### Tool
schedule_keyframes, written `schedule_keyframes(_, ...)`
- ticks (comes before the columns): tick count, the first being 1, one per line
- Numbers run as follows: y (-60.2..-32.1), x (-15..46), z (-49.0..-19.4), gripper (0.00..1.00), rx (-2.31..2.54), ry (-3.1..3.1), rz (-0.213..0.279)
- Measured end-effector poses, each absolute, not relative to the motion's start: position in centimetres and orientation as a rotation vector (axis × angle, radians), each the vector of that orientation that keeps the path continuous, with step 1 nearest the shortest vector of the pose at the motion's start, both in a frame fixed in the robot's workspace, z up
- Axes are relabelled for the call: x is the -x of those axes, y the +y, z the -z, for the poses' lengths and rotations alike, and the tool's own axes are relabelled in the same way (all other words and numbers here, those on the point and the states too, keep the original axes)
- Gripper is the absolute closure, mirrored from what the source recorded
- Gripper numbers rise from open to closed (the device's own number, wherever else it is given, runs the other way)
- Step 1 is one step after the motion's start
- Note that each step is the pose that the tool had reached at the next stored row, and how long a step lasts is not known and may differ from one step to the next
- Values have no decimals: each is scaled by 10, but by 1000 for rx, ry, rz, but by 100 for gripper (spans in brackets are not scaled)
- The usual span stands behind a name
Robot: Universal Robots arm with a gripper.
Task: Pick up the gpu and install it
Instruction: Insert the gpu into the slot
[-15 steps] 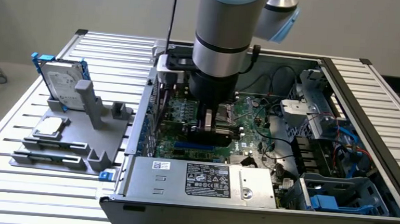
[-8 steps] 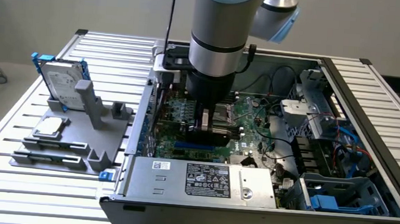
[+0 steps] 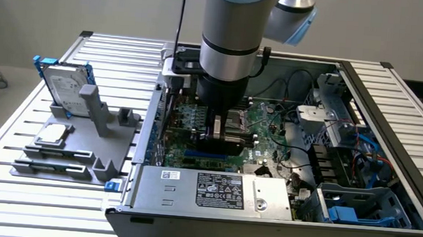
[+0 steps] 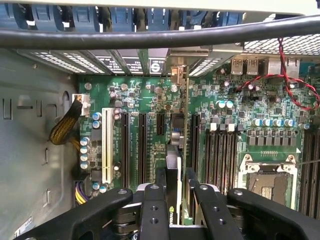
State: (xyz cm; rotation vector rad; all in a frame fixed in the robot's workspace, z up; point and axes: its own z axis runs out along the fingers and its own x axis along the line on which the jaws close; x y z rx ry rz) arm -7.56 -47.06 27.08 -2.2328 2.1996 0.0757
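The arm (image 3: 232,20) was a smooth silver-grey tube ringed by a narrow black band (image 3: 231,47), with pale blue caps (image 3: 299,31) on its rounded joints. Below the tube came a black cylindrical section (image 3: 224,94). A thin black cable (image 3: 181,12) ran alongside the arm, and a short looped cable (image 3: 263,61) curved off its side. The gripper (image 4: 175,182) was matte black, built of rounded, jointed links (image 4: 80,215) and flat finger bars, pinned with small silver screws (image 4: 151,187). A thick glossy cable (image 4: 150,37), also black, crossed before the wrist camera.
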Motion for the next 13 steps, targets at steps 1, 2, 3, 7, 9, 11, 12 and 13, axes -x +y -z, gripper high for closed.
schedule_keyframes(1, -471, 76, -271, 74, 2233, 2200, -73)
schedule_keyframes(2, -471, 76, -271, 74, 2233, 2200, -71)
schedule_keyframes(3, -471, 76, -271, 74, 2233, 2200, -69)
schedule_keyframes(7, -471, 76, -271, 74, 2232, 2198, -61)
schedule_keyframes(9, -471, 76, -271, 74, 2231, 2197, -59)
schedule_keyframes(11, -471, 76, -271, 74, 2231, 2197, -58)
schedule_keyframes(12, -471, 76, -271, 74, 2231, 2197, -58)
schedule_keyframes(13, -471, 76, -271, 74, 2231, 2197, -58)
